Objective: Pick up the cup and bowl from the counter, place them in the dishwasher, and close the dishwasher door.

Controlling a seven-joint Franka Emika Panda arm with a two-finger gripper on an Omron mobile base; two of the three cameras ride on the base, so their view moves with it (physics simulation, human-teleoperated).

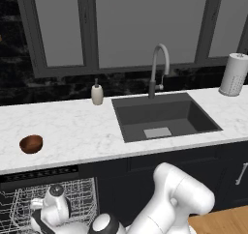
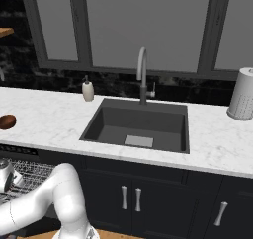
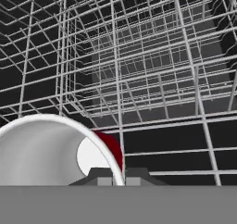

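Note:
My gripper [image 3: 119, 174] is shut on the rim of the red cup [image 3: 112, 150], with the cup's white inside to the left of the fingertips. Cup and hand are low among the white wire racks [image 3: 152, 79] of the open dishwasher [image 1: 29, 199]. In the left base view the arm reaches down over the rack [image 1: 77, 192] below the black control strip [image 1: 38, 173]. The reddish-brown bowl [image 1: 31, 143] rests alone on the white counter [image 1: 77, 131] above the dishwasher, also at the left edge as the bowl [image 2: 6, 121] in the right base view. The dishwasher door is out of view.
A dark sink [image 1: 162, 117] with a grey faucet [image 1: 157, 68] is cut into the counter's middle. A beige soap bottle [image 1: 97, 93] stands behind it to the left and a paper towel roll [image 1: 234, 74] at far right. Dark cabinet doors [image 2: 148, 193] run below.

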